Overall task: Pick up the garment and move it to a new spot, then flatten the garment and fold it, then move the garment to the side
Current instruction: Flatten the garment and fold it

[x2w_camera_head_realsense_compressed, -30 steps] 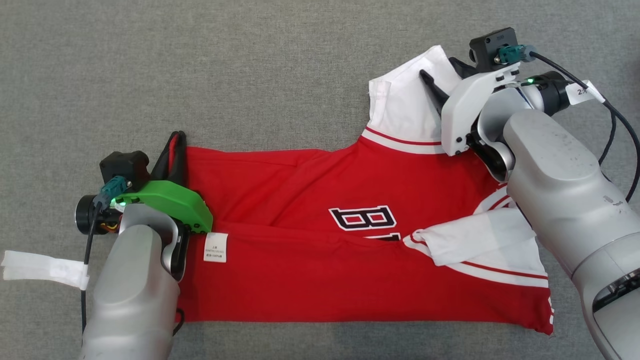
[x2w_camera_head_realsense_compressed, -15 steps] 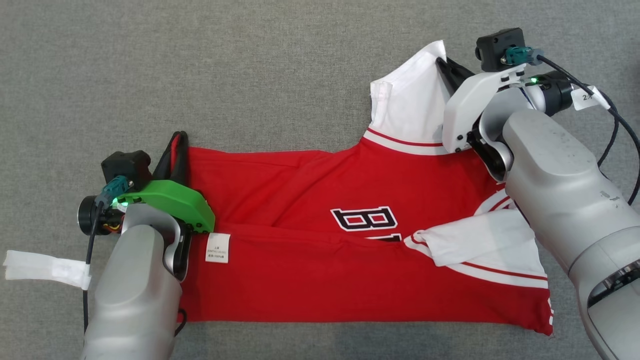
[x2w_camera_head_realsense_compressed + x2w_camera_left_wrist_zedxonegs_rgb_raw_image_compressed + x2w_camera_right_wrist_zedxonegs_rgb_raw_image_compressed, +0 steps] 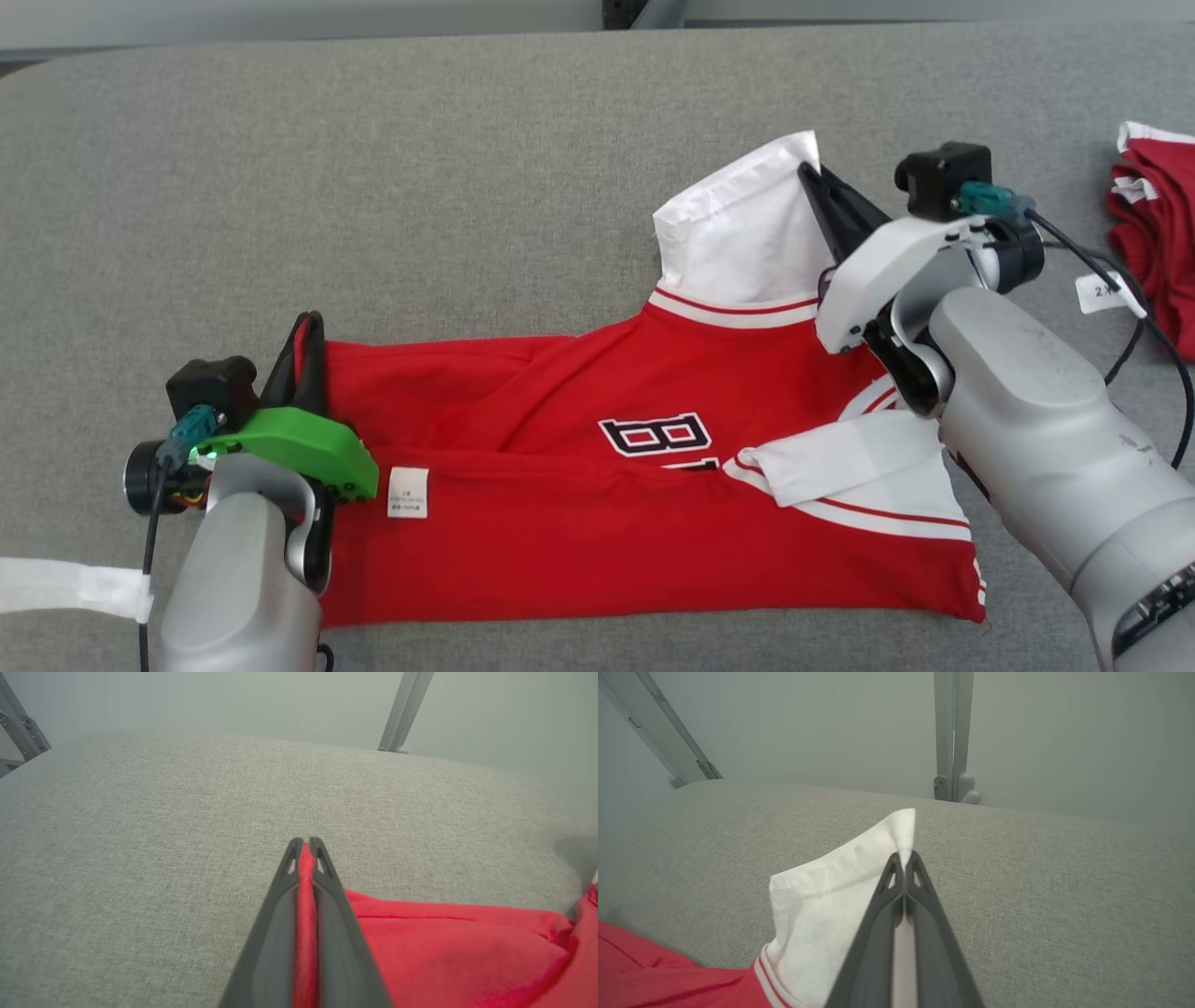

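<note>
The garment is a red jersey with white sleeves and black lettering, spread across the grey cushion. My left gripper is shut on its red corner at the far left; red cloth runs between the two fingers in the left wrist view. The right gripper is shut on the edge of the white sleeve at the upper right, and the sleeve's corner pokes out past the fingertips in the right wrist view. A second white sleeve lies folded over the red body.
Another red and white cloth pile lies at the right edge of the cushion. The cushion's far edge runs across the top, with metal frame legs behind it. White tape hangs off my left arm's cable.
The right gripper has closed on the white sleeve's edge. The head camera has tilted, so the far edge and the side pile now show. The left gripper keeps its hold.
</note>
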Controlling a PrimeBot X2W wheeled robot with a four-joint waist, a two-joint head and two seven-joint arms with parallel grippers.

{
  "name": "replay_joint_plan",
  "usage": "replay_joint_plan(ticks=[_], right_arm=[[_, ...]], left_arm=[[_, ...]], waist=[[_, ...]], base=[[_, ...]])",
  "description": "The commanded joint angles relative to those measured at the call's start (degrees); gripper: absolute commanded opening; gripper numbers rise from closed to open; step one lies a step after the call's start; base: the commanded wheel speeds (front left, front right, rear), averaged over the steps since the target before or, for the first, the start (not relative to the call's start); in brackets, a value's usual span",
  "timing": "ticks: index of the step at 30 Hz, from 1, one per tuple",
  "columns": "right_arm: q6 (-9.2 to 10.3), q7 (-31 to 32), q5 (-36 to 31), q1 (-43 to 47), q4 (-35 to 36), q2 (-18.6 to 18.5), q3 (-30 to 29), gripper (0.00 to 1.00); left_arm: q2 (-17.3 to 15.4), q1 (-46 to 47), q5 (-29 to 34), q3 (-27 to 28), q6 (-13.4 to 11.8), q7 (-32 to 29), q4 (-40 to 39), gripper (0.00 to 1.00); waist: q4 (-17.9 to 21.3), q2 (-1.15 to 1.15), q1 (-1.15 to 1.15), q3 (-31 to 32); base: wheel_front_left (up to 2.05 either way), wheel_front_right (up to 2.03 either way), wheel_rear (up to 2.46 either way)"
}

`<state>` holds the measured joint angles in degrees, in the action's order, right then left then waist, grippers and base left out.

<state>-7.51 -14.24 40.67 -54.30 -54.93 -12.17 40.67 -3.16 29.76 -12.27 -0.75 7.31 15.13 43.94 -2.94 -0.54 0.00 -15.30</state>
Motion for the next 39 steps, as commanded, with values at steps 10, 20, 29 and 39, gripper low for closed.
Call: replay_joint_plan(ticks=[10, 20, 29, 39], right_arm=[[0.05, -0.95, 4.59, 15.44, 19.92, -7.16, -1.59, 0.00], [0.04, -0.95, 4.52, 32.95, 34.15, -11.28, -4.97, 0.00], [0.04, -0.96, 3.84, 41.65, 35.61, -9.10, -7.40, 0.00], [0.04, -0.97, 1.96, 45.59, 35.32, -7.49, -10.16, 0.00]], left_arm=[[-1.44, -8.50, 0.53, 3.13, 0.20, -0.02, -6.83, 0.00], [-1.18, -16.70, 0.39, 7.98, 0.19, -0.02, -12.92, 0.00], [-0.44, -23.57, -0.04, 9.30, 0.20, -0.02, -15.27, 0.00], [0.14, -27.50, -0.80, 10.34, 0.20, -0.02, -15.43, 0.00]], waist=[[5.98, 0.54, 0.00, 9.05], [7.55, 0.54, 0.00, 10.69], [7.04, 0.54, 0.00, 11.05], [7.58, 0.54, 0.00, 10.98]], base=[[0.00, 0.00, 0.00], [0.00, 0.00, 0.00], [0.00, 0.00, 0.00], [0.00, 0.00, 0.00]])
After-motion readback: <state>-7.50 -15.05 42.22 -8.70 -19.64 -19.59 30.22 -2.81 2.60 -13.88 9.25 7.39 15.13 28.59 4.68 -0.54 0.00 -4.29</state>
